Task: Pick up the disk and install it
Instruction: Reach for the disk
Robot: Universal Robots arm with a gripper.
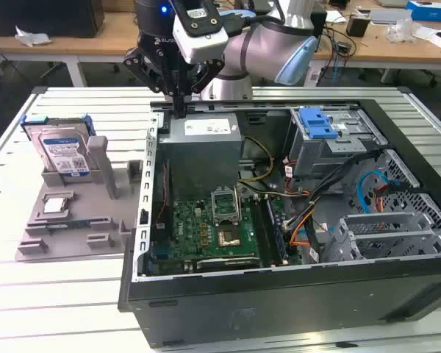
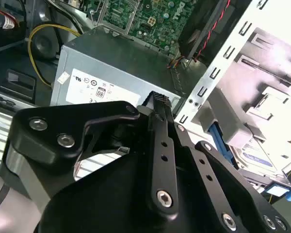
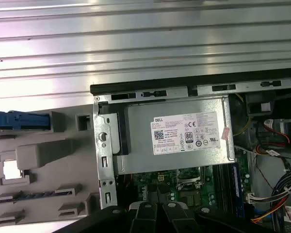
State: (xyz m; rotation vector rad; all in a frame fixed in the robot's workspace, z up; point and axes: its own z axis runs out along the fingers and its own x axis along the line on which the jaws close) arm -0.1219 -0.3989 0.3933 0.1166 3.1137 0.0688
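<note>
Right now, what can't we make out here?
1. Exterior view: lower part of the disk is hidden inside the grey holder.
2. Second wrist view: the disk sits partly behind the hand and the grey holder.
3. First wrist view: the disk is cut off by the picture's edge.
4. Exterior view: inside of the drive cage is hidden under its own top and blue latch.
</note>
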